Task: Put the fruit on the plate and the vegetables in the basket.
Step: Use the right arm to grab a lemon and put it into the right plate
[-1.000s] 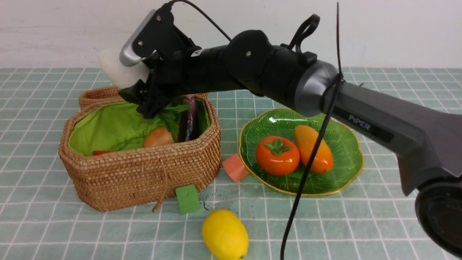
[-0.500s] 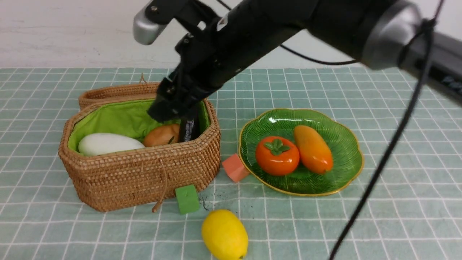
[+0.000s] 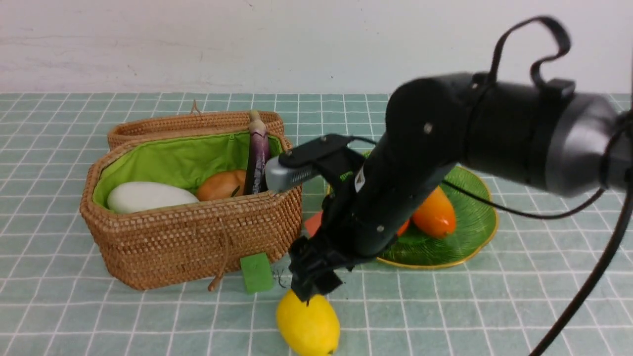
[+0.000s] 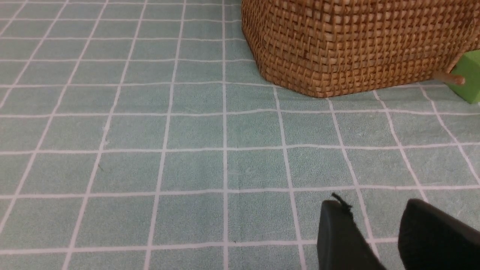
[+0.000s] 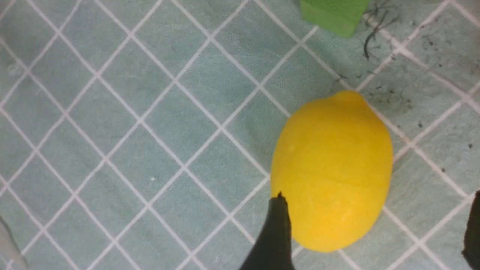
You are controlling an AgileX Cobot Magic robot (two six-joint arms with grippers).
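Note:
The yellow lemon (image 3: 308, 321) lies on the cloth in front of the basket (image 3: 193, 237). My right gripper (image 3: 309, 287) hangs open just above it, and in the right wrist view the lemon (image 5: 332, 170) sits off-centre between the spread fingers (image 5: 275, 232) of that gripper (image 5: 377, 210), close to one of them. In the basket lie a white oval (image 3: 148, 196), a brown lump (image 3: 222, 184) and an upright purple eggplant (image 3: 257, 153). The green plate (image 3: 470, 217) holds the mango (image 3: 435, 212); the persimmon is mostly hidden behind my arm. My left gripper (image 4: 375, 210) is open and empty, low over the cloth.
A small green cube (image 3: 256, 272) stands by the basket's front corner and shows as the cube (image 4: 468, 75) in the left wrist view beside the basket wall (image 4: 356, 45). A salmon cube (image 3: 311, 223) peeks out between basket and plate. The wicker lid (image 3: 163, 129) leans behind the basket.
The right gripper let the white oval go into the basket, then swung away from the basket and down to the lemon at the front. The left gripper has not changed.

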